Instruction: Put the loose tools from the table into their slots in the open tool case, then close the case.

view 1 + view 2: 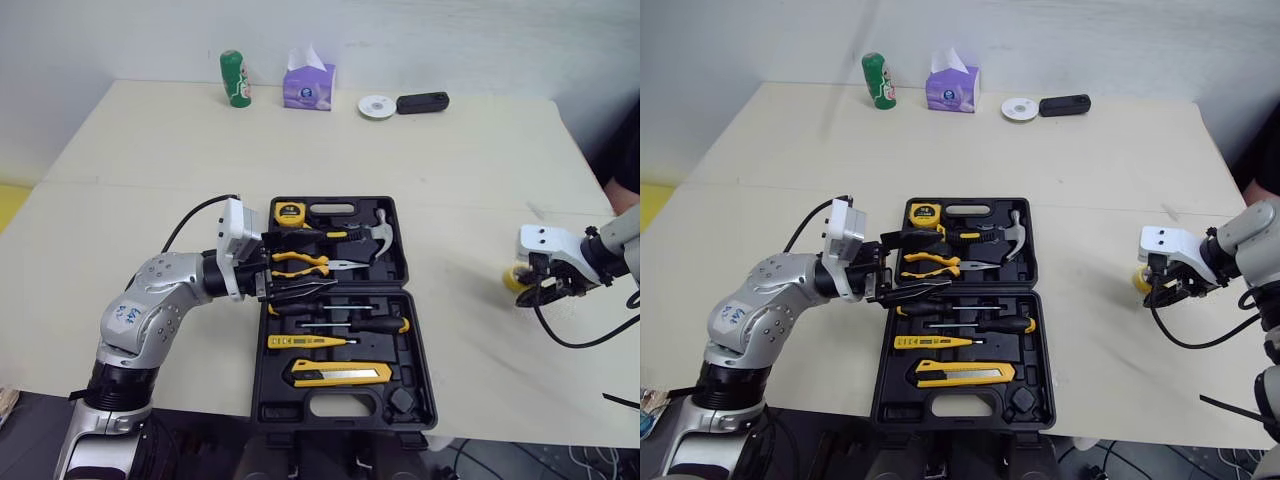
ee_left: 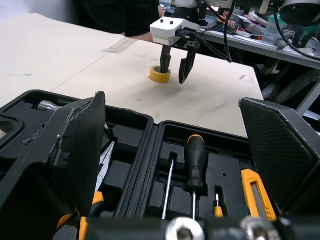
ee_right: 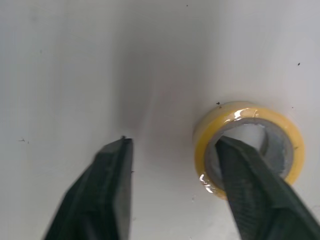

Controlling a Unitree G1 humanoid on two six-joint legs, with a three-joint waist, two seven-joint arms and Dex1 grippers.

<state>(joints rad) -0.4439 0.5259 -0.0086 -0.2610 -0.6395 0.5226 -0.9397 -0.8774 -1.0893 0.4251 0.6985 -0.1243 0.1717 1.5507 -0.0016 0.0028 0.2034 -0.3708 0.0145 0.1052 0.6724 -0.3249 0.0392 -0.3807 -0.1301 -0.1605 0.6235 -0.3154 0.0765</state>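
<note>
The black tool case (image 1: 401, 262) lies open and flat on the pale table (image 1: 450, 160), near the robot's edge. The far half holds a yellow tape measure (image 1: 289, 212), a hammer (image 1: 375, 235) and yellow-handled pliers (image 1: 300, 263). The near half holds screwdrivers (image 1: 375, 325), a yellow tester (image 1: 300, 341) and a utility knife (image 1: 340, 373).

The left gripper (image 1: 305, 264) reaches in from the case's left side, level with the hinge line. Its fingers are spread wide, one above the pliers and one below, and grasp nothing.

One loose item lies on the table, well to the right of the case: a yellow tape roll (image 3: 250, 110), lying flat. The right gripper (image 2: 174, 72) is directly over it, fingers spread. One fingertip (image 3: 235, 155) is over the roll's centre hole; the other is outside the roll, over bare table. Contact with the roll cannot be confirmed.

At the far edge stand a green can (image 1: 235, 78) and a purple tissue box (image 1: 308, 85).
</note>
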